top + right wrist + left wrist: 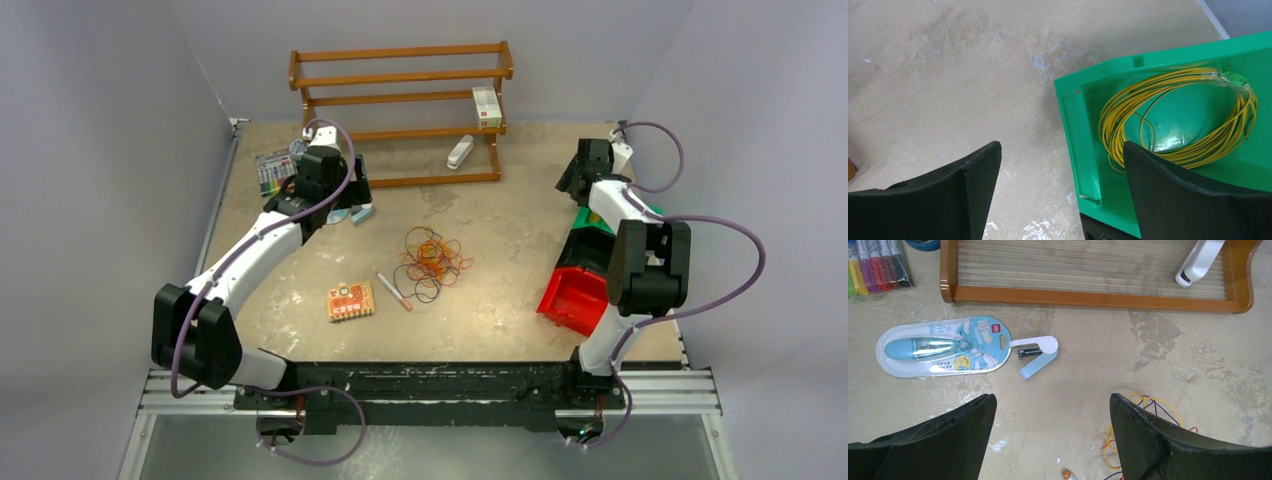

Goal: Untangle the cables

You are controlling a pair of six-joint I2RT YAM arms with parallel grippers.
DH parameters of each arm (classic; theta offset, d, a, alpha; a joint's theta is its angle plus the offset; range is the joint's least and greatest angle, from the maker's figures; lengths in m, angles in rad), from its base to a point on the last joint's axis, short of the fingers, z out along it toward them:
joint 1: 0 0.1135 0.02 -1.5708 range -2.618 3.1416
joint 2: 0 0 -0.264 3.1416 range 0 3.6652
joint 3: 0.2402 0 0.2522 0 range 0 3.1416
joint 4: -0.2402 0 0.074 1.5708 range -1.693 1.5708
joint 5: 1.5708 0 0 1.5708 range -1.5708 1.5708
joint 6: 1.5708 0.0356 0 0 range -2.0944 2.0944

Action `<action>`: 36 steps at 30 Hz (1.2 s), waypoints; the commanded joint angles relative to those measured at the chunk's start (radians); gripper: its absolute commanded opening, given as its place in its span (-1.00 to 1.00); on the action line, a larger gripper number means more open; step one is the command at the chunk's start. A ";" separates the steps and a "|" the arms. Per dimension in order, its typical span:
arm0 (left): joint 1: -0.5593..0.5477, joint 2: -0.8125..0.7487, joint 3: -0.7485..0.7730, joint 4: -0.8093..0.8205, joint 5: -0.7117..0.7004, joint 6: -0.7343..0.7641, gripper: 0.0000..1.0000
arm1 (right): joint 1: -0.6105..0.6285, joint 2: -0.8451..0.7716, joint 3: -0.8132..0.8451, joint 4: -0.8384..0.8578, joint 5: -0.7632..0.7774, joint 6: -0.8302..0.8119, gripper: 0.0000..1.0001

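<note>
Left tool [1053,407] released, jaws wide and empty, above the counter [1088,370] near its far left corner, by a blue blister pack [943,346]; the cables [432,262] lie tangled at counter centre. Right tool [1060,152] released and empty at the far right edge, over the rim of a green bin [1071,125] holding a yellow cable coil [1172,78].

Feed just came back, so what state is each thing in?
Tangle, knotted, lying free on table.
Yellow coil, coiled, inside green bin.
Left gripper, open, empty.
Right gripper, open, empty.
</note>
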 commanded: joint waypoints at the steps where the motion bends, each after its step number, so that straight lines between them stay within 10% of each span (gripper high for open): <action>1: -0.003 -0.024 0.044 0.020 -0.016 0.016 0.66 | -0.015 0.013 0.037 0.020 -0.045 -0.028 0.85; 36: -0.001 -0.010 0.042 0.029 0.003 0.009 0.66 | 0.101 0.058 -0.012 0.135 -0.480 -0.308 0.83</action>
